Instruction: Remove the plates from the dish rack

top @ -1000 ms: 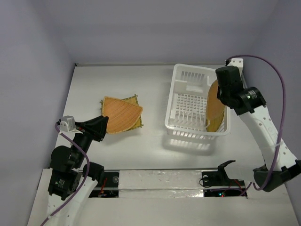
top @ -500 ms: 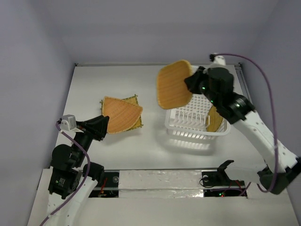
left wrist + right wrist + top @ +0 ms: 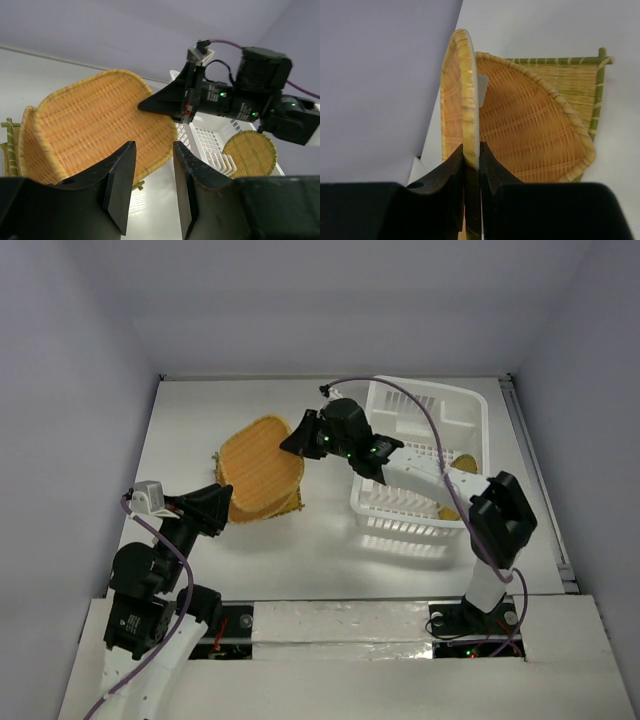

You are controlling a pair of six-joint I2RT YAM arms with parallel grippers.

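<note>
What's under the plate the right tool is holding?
A fan-shaped plate lying on a square green-rimmed plate. From above, the held plate covers most of both; anything beneath them can't be seen.

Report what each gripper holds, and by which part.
Right gripper pinches the woven plate by its rim. Left gripper holds nothing, jaws apart.

A white table (image 3: 330, 550) fills the middle of the overhead view, boxed in by pale lavender-grey walls (image 3: 330, 300) at 9, 12 and 3 o'clock. A crinkled silver strip (image 3: 330, 623) runs along the table's near edge at 6 o'clock. A thin rail (image 3: 529, 440) lines the table's edge at 3 o'clock. A white ledge (image 3: 330, 685) lies just beyond the strip, at the bottom of the view.
</note>
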